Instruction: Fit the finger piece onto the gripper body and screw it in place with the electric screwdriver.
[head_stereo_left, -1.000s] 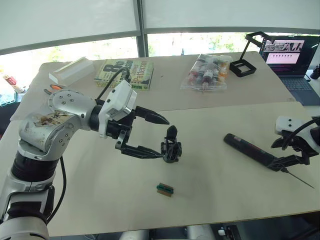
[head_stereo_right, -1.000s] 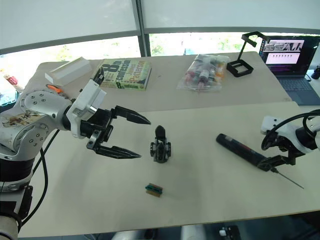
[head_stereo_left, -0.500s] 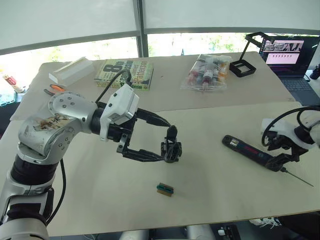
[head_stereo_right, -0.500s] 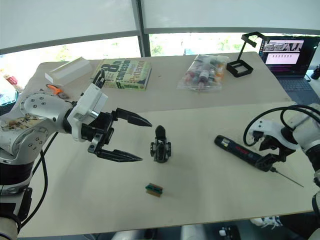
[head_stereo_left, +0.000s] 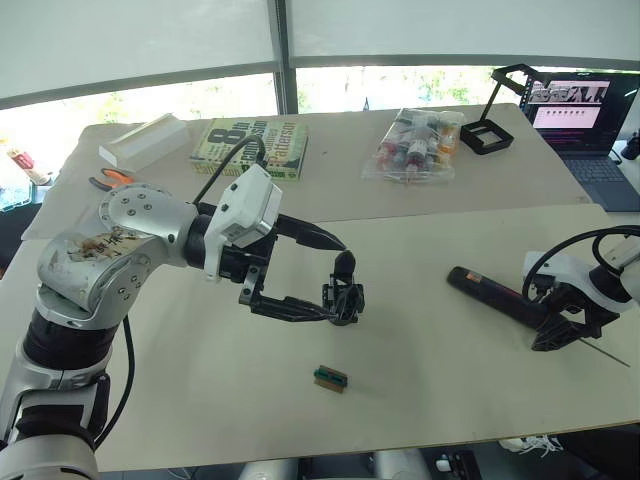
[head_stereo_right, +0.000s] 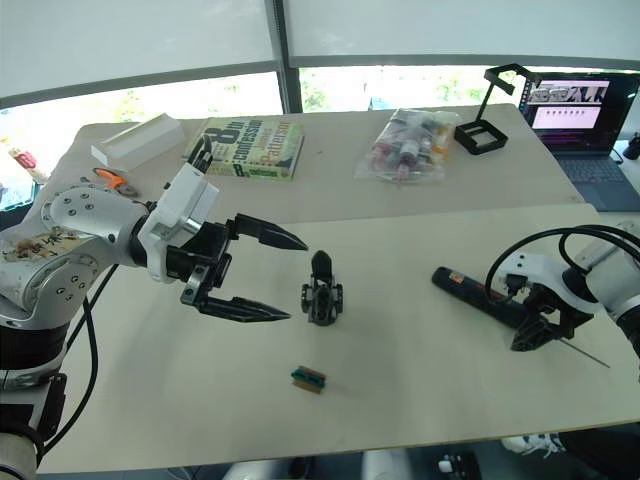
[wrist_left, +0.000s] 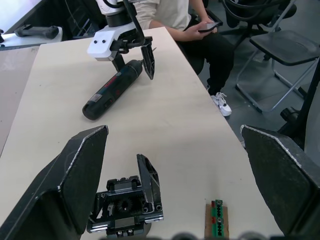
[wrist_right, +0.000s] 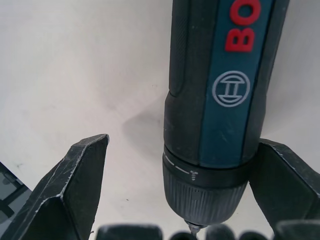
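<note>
The gripper body (head_stereo_left: 343, 295) stands on the cream table with one pointed black finger sticking up. My left gripper (head_stereo_left: 333, 280) is open but short of it, well above the table; the left wrist view shows it (wrist_left: 127, 200) between the two fingers, nearer one of them. The electric screwdriver (head_stereo_left: 495, 293) lies flat to the right, its thin bit pointing toward the table's right edge. My right gripper (head_stereo_left: 558, 328) is open and straddles the screwdriver's front collar (wrist_right: 210, 185); one finger (wrist_right: 285, 180) touches it. The finger piece is on the gripper body.
A small green-and-brown block (head_stereo_left: 330, 378) lies near the front edge. At the back are a book (head_stereo_left: 255, 145), a white box (head_stereo_left: 145, 140), a bag of bottles (head_stereo_left: 415, 145), a black stand (head_stereo_left: 500, 110) and a laptop (head_stereo_left: 585, 120). A seated person (wrist_left: 185, 15) is at the table's front edge, on the right.
My right gripper has turned and come down over the screwdriver's front end. The left gripper has edged slightly closer to the gripper body. The screwdriver has barely shifted.
</note>
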